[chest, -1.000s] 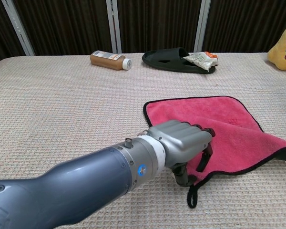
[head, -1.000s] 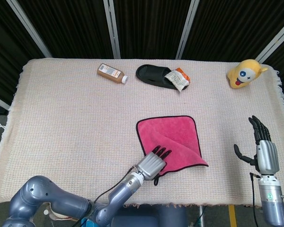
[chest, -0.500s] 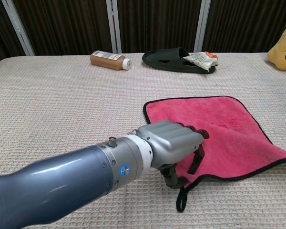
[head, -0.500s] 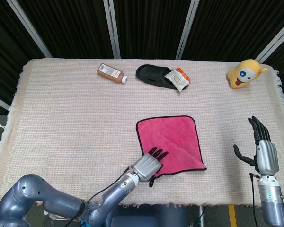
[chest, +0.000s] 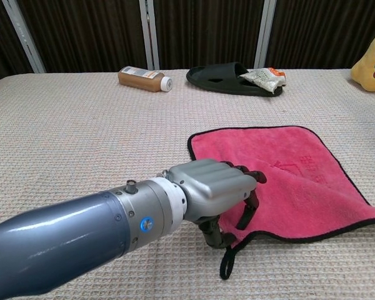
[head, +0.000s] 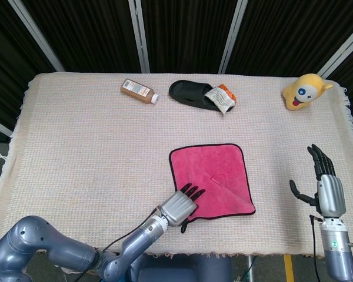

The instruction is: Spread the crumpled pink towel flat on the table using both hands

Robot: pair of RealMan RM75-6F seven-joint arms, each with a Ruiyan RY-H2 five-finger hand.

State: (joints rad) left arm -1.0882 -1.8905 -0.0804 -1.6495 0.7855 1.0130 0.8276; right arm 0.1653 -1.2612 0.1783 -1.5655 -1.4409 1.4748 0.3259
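Towel [head: 212,177] lies nearly flat on the table [head: 82,153], pink with black edging, well nearer the robot than the slipper [head: 192,94]. Left hand [head: 180,204] grips the towel's near left corner, fingers curled over the fabric, forearm reaching low across the table. Right hand [head: 325,182] is held level well to the towel's right, fingers spread, holding nothing. Bare tablecloth surrounds the towel on every side.
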